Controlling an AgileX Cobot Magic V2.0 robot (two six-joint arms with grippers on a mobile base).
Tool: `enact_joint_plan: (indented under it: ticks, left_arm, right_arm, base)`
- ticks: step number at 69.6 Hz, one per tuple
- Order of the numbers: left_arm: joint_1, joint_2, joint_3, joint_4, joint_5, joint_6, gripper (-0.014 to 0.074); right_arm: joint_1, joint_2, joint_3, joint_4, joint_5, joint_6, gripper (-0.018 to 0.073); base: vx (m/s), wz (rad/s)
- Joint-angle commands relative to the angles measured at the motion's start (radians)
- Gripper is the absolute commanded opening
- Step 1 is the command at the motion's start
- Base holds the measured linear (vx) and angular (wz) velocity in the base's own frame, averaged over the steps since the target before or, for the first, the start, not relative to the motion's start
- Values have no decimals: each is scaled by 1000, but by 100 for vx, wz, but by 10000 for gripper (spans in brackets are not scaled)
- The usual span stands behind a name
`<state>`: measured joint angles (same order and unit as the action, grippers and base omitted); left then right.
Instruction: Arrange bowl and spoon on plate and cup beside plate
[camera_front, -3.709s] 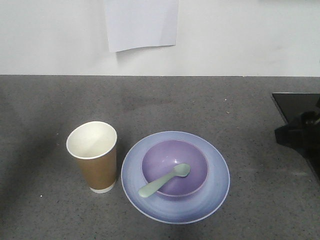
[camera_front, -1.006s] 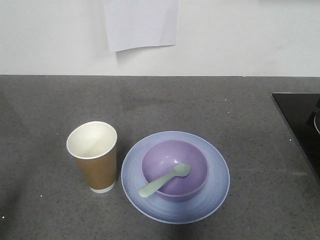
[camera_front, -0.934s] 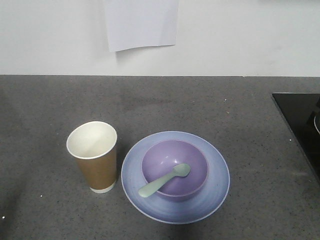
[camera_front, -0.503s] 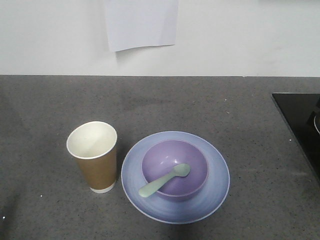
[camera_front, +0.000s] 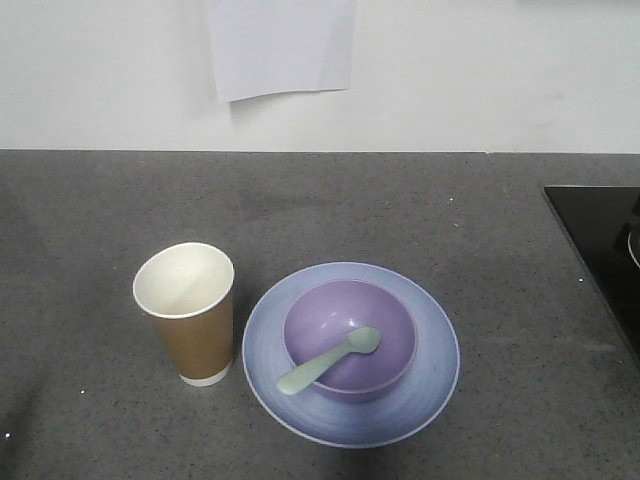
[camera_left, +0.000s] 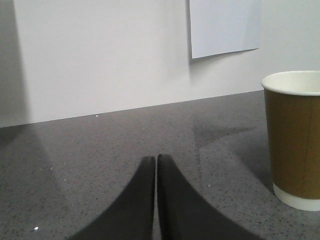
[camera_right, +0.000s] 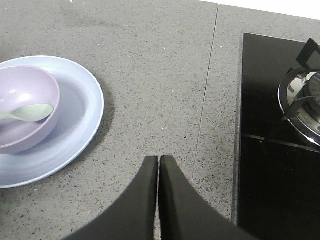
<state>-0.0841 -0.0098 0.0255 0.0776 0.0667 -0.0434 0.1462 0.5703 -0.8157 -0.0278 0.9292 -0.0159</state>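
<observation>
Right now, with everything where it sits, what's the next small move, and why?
Probably none beyond keeping both arms back: the bowl sits on the plate, the spoon rests in it, the cup stands beside, and both claws are shut, holding nothing.

Only the fingers of each arm show, one pair per wrist view. The left fingers (camera_left: 145, 200) are matte black, smooth and unmarked, broad at the base and curving to slim tips. The right fingers (camera_right: 148, 200) look identical: plain black, tapered.
</observation>
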Motion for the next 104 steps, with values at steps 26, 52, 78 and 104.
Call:
enact_joint_plan:
  ticks: [26,52,78,104]
  left_arm:
    - [3,-15,-8,-2,-78,-14,-8]
    - [3,-15,-8,-2,-78,-14,-8]
    - [3,-15,-8,-2,-78,-14,-8]
    - [3,-15,-8,-2,-78,-14,-8]
  right_arm:
    - [-5,4,-24,-6,-61,-1,-11]
    - [-5,-64,121,-11,-203,-2,-11]
    - [-5,-313,548,5,-747,-2,-11]
    - [-5,-542,807,43,-956,-2,-11]
  base:
    - [0,0]
    - [0,0]
    - [0,0]
    - [0,0]
